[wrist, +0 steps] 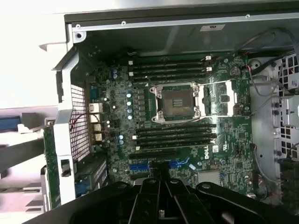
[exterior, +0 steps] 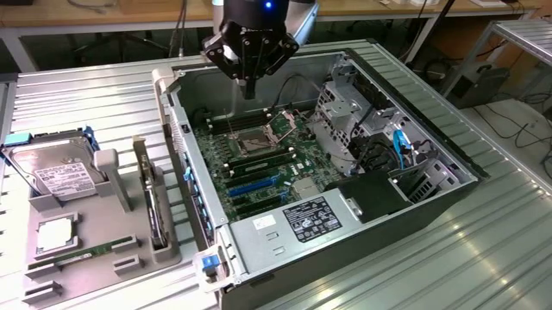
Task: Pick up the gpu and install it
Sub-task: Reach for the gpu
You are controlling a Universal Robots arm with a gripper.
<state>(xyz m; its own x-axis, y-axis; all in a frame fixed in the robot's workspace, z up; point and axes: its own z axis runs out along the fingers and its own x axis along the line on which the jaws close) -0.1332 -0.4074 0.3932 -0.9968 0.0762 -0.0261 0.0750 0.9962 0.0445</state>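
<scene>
Pick step, not yet begun. End effector (exterior: 250,89) empty, fingers pressed together, hovers over open case (exterior: 183,132) at its 12 o'clock end. Gpu (exterior: 158,200) stands on edge in grey rack (exterior: 112,174) on counter (exterior: 103,103), at 9 o'clock of case in exterior view. Judgement: grasp needs fingers spread and grip on thin top edge.

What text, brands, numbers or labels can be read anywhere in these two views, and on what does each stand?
"DELL": white print on the green motherboard, seen in the wrist view.
Label on the silver hard drive: print too small to read.
Label on the grey power supply: print and marks too small to read.
</scene>
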